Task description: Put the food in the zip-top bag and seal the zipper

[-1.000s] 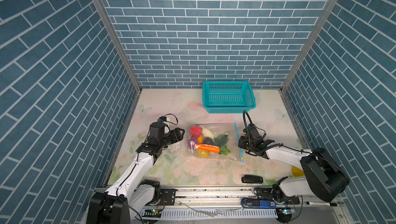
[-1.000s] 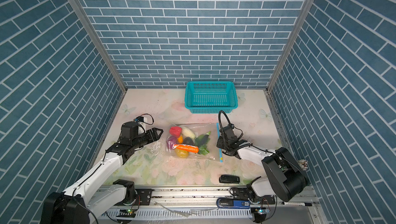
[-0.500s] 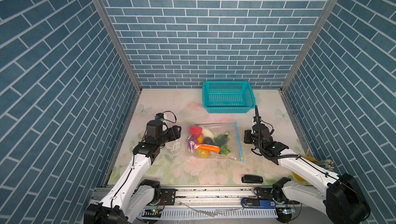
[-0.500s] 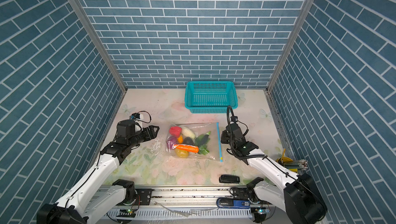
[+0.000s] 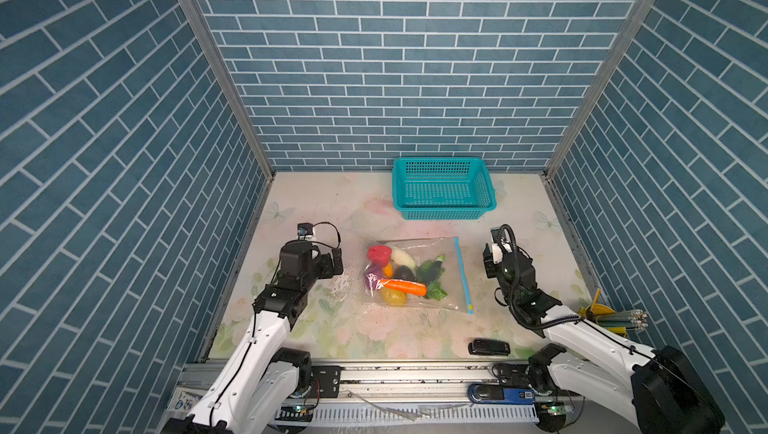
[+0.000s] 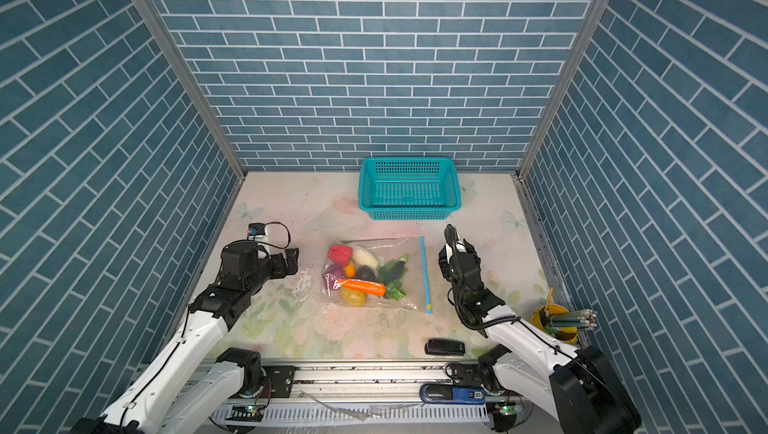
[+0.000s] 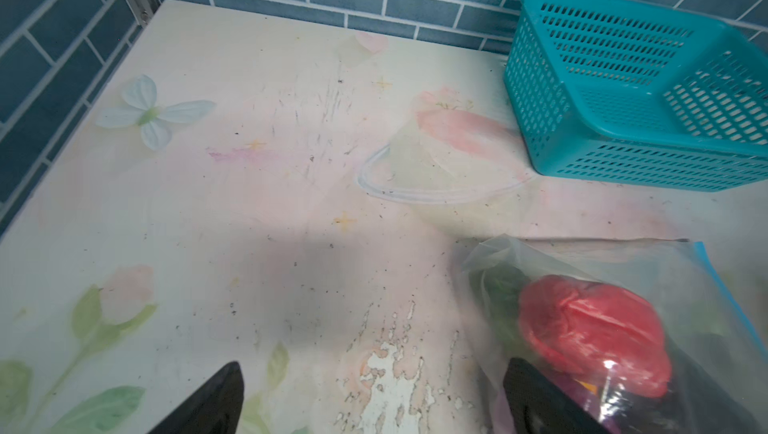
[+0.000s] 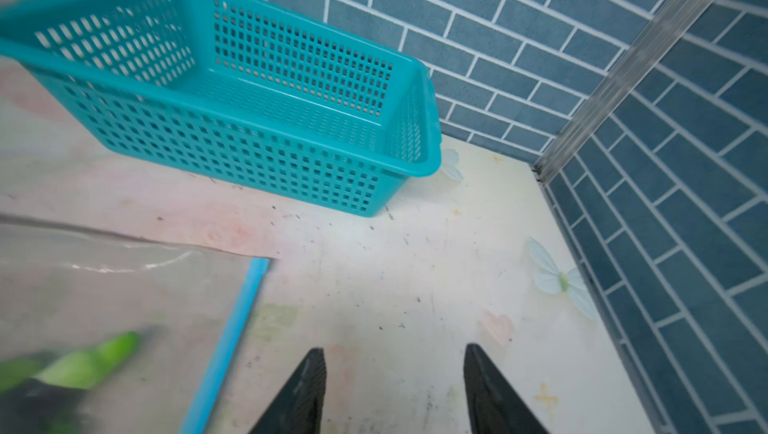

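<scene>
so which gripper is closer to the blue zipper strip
Right. The right gripper sits just beside the zipper, outside the bag's mouth; the left gripper is across the bag, at its closed end.

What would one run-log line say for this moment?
food in zip-top bag | zipper lies straight | left gripper open, empty | right gripper open, empty

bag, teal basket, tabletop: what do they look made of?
Zip-top bag: thin clear plastic film, glossy; it creases, and the food shows through it.
Teal basket: rigid moulded plastic, smooth, with slotted walls.
Table: matte printed floral covering, probably a film or laminate, since it flakes off in white patches near the bag.
</scene>
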